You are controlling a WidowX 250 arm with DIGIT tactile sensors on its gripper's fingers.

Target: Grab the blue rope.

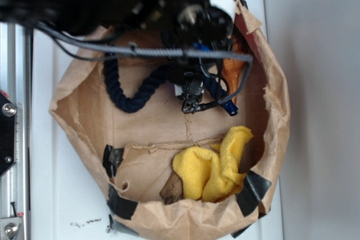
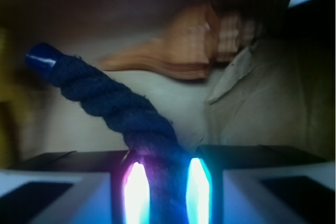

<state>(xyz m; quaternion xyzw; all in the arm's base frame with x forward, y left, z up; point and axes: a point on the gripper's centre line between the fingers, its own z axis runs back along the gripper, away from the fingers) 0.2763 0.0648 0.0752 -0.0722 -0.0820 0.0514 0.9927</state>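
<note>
The blue rope (image 1: 128, 100) is thick, twisted and dark navy. It lies in a curve on the floor of a brown paper bag (image 1: 79, 111), and one bright-blue capped end (image 1: 230, 108) pokes out to the right of the arm. In the wrist view the blue rope (image 2: 110, 103) runs from its blue cap at the upper left down between my two fingers. My gripper (image 2: 165, 182) is shut on it, with the lit pads pressed against both sides. In the exterior view my gripper (image 1: 196, 82) sits over the rope near its capped end and hides that part.
An orange seashell (image 1: 233, 66) (image 2: 184, 51) lies just beyond the rope, near the bag's right wall. A yellow cloth (image 1: 214, 170) is bunched at the bag's front. My grey braided cable (image 1: 169, 53) crosses above the bag. The crumpled bag walls rise all round.
</note>
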